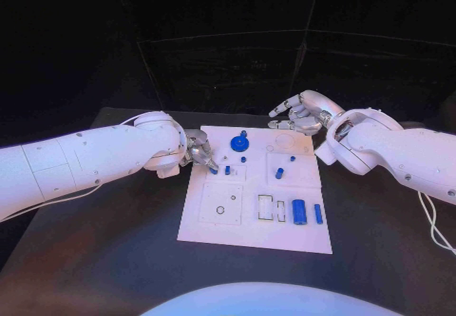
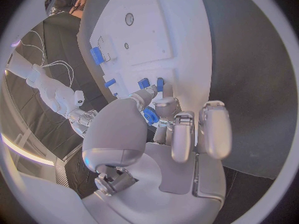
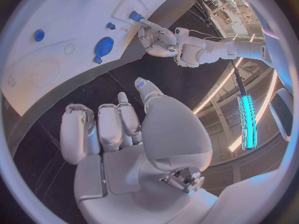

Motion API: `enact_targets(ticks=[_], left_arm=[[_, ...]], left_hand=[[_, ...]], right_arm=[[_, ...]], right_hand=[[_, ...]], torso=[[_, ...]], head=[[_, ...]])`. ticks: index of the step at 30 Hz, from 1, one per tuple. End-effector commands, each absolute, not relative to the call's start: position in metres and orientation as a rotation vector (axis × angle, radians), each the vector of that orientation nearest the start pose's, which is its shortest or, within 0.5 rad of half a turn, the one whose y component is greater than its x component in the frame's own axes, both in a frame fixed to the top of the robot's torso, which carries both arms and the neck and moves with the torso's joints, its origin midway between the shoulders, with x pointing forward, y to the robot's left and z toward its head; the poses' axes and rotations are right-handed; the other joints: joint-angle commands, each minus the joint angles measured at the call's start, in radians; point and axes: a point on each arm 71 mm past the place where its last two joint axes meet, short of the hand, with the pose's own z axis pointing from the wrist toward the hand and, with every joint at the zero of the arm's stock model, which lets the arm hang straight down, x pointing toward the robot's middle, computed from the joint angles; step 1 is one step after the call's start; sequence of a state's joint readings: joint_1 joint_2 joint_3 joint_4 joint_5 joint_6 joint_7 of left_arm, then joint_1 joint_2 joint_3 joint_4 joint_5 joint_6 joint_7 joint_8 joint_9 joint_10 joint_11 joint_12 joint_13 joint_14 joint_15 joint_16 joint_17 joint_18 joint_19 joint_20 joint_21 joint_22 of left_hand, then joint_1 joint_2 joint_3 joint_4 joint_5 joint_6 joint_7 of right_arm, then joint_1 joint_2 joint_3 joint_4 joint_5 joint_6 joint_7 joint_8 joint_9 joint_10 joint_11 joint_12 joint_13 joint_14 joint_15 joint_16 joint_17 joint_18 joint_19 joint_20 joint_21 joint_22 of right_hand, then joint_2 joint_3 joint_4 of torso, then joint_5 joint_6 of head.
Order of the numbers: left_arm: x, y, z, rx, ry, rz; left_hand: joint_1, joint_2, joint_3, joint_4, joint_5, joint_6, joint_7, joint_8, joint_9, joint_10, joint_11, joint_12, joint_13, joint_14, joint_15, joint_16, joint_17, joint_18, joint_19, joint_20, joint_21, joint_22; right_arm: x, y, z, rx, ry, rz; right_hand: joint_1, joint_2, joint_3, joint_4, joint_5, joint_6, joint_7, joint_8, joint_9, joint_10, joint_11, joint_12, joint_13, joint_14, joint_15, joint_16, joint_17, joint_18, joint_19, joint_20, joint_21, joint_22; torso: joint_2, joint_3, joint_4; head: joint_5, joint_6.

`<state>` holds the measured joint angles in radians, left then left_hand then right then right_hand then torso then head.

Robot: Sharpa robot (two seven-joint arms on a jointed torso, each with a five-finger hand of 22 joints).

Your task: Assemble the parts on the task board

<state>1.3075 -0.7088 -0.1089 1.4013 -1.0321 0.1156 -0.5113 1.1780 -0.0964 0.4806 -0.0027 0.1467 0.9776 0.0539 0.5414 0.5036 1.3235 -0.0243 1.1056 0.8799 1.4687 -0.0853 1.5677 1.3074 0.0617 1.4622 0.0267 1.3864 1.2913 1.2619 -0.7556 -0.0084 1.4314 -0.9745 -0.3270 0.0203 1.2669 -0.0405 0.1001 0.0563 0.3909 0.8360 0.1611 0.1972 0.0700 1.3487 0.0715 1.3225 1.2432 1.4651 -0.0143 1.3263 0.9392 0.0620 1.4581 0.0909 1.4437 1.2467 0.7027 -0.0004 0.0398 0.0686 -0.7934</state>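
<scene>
Black tabletop (image 1: 114, 263), white task board (image 1: 214, 227) mid-table. Left hand (image 1: 199, 153) at board's left edge, fingertips w/ a small blue part (image 1: 227, 170) (pinched or just touched? can't tell). Right hand (image 1: 304, 112) hovers empty, fingers apart. Next, prob: seat it straight.

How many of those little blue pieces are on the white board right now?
9 visible: gear-shaped piece, two tiny pins, peg by left hand, piece at its fingertips, dot, peg, cylinder, slim bar. The left hand may hide more.
</scene>
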Motion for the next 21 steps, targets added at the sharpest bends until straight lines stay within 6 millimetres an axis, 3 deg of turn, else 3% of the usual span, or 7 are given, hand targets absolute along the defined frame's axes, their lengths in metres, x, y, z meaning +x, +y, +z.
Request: enact_targets(ticks=[1,10,21], left_arm=[[0.5066,0.1854,-0.2065,-0.139,2.310,-0.389],[0.5074,0.1839,-0.2076,-0.128,2.324,-0.381],[0.5092,0.1802,-0.2090,-0.123,2.338,-0.387]], left_hand=[[0.008,-0.003,0.158,-0.149,0.006,0.008,-0.002,0.006,0.001,0.008,-0.002,0.000,-0.002,0.102,0.002,0.003,0.263,-0.003,0.017,-0.002,0.004,0.002],[0.003,-0.007,0.164,-0.147,0.014,0.010,-0.002,0.007,0.001,0.012,-0.002,0.002,0.002,0.102,0.002,0.003,0.263,-0.003,0.017,-0.003,0.004,0.003],[-0.048,-0.012,0.156,-0.109,0.013,0.014,-0.021,0.016,0.012,0.024,-0.014,0.005,0.005,0.102,-0.006,0.003,0.263,-0.004,0.019,-0.007,0.008,0.010]], right_arm=[[0.5170,-0.1824,-0.1463,0.227,1.635,0.977],[0.5168,-0.1819,-0.1462,0.227,1.635,0.978],[0.5165,-0.1822,-0.1460,0.227,1.634,0.978]], right_hand=[[0.000,0.007,0.000,0.004,0.004,-0.003,0.000,0.004,-0.001,-0.004,-0.002,0.000,-0.001,0.008,0.000,-0.001,0.000,0.000,-0.007,-0.002,-0.003,-0.001],[0.000,0.007,0.000,0.004,0.004,-0.003,0.000,0.004,-0.001,-0.004,-0.002,0.000,-0.001,0.008,0.000,-0.001,0.000,0.000,-0.007,-0.002,-0.003,-0.001],[0.000,0.007,0.000,0.004,0.004,-0.003,0.000,0.004,-0.001,-0.004,-0.002,0.000,-0.001,0.008,0.000,-0.001,0.000,0.000,-0.007,-0.002,-0.003,-0.001]], torso=[[0.000,0.0001,-0.0005],[0.000,0.0009,-0.0003],[0.000,0.0009,-0.0011]], head=[[-0.001,-0.001],[-0.001,-0.001],[-0.003,-0.004]])
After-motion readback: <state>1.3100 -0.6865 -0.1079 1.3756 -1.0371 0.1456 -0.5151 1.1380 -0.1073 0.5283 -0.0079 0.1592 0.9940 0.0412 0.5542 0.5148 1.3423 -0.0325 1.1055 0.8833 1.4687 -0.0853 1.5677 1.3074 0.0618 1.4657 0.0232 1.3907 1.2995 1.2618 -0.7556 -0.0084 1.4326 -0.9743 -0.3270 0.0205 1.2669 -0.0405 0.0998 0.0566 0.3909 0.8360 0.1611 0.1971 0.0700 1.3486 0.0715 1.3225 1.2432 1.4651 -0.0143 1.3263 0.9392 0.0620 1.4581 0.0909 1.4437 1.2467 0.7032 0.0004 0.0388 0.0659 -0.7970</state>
